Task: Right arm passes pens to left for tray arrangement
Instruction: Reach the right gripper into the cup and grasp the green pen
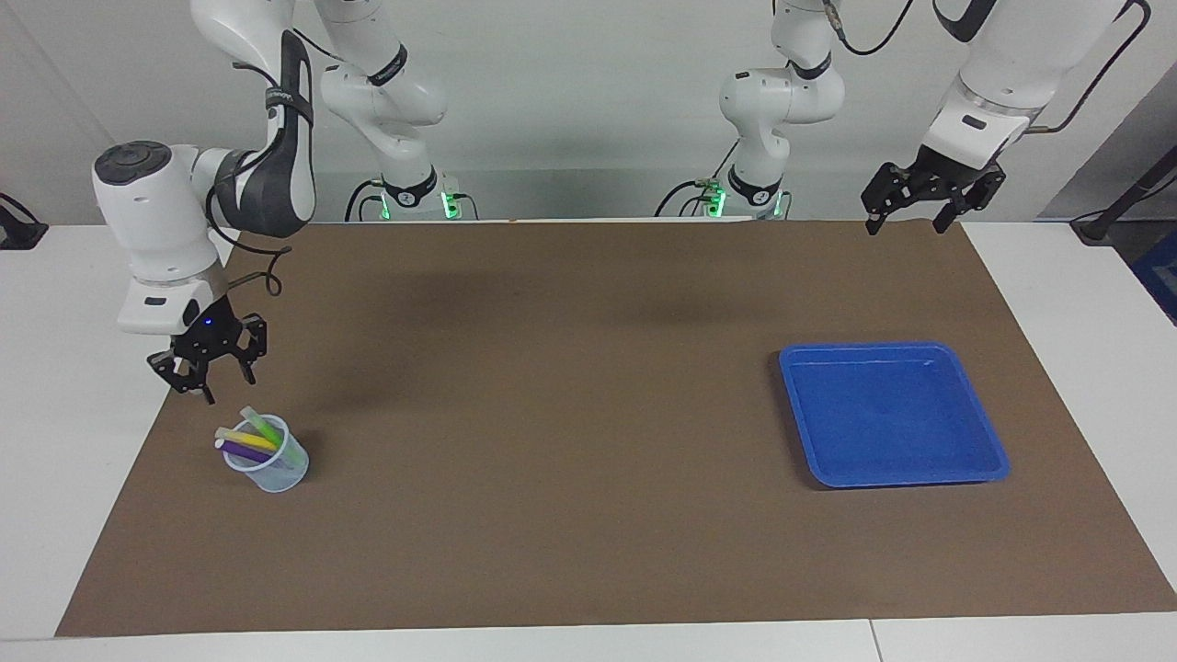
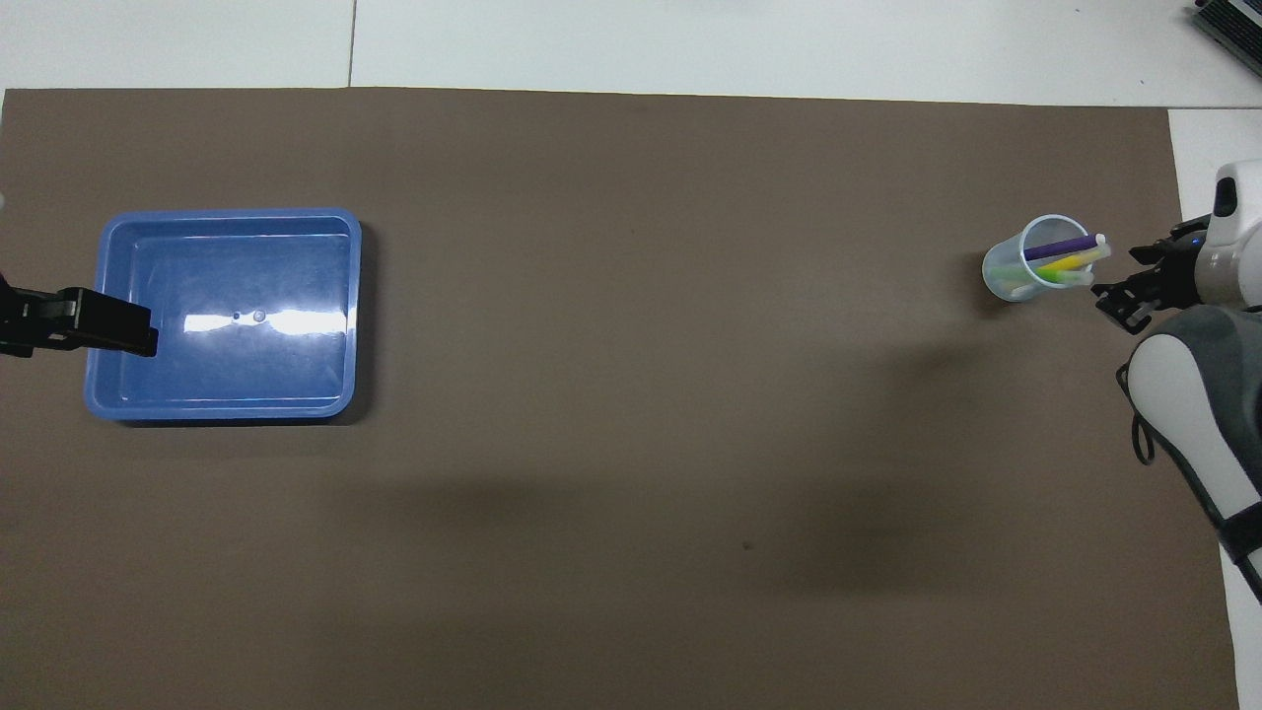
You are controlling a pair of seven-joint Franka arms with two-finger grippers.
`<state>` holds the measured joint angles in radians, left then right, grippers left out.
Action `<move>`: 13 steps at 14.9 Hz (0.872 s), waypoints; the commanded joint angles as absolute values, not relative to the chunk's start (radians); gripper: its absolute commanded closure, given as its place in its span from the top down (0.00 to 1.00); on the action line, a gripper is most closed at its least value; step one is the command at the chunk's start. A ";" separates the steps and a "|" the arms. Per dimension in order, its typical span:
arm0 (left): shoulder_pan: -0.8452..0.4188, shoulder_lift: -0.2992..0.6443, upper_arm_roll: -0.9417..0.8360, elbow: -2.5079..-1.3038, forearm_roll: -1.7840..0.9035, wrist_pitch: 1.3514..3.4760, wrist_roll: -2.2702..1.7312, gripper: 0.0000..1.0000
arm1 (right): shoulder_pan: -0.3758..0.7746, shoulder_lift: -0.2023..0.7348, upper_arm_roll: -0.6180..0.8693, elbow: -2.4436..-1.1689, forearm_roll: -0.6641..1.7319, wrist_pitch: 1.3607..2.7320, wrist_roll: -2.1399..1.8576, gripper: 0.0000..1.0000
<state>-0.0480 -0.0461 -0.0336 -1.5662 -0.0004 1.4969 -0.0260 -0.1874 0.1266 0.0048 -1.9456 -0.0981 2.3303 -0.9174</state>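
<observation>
You have two glossy white arms with dark grey joint bands and silver wrist rings, black cables looping beside them, green lights glowing at their bases, and a black claw on each, the right claw (image 1: pixel 214 371) showing a small blue light, the left claw (image 1: pixel 912 208) none.
</observation>
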 commanded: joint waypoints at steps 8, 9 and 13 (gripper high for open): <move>-0.058 -0.094 -0.028 -1.651 -0.011 1.551 -0.117 1.00 | -0.181 0.156 0.012 -1.948 -0.103 2.352 -0.870 0.50; -0.058 -0.094 -0.028 -1.654 -0.011 1.555 -0.118 1.00 | -0.181 0.160 0.012 -1.948 -0.103 2.358 -0.870 0.49; -0.060 -0.094 -0.028 -1.654 -0.015 1.555 -0.127 1.00 | -0.186 0.179 0.012 -1.948 -0.103 2.379 -0.868 0.46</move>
<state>-0.0480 -0.0579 -0.0342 -1.6075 -0.0010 1.5265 -0.1033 -0.1767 0.1652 0.0065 -1.9457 -0.0981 2.3509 -0.8900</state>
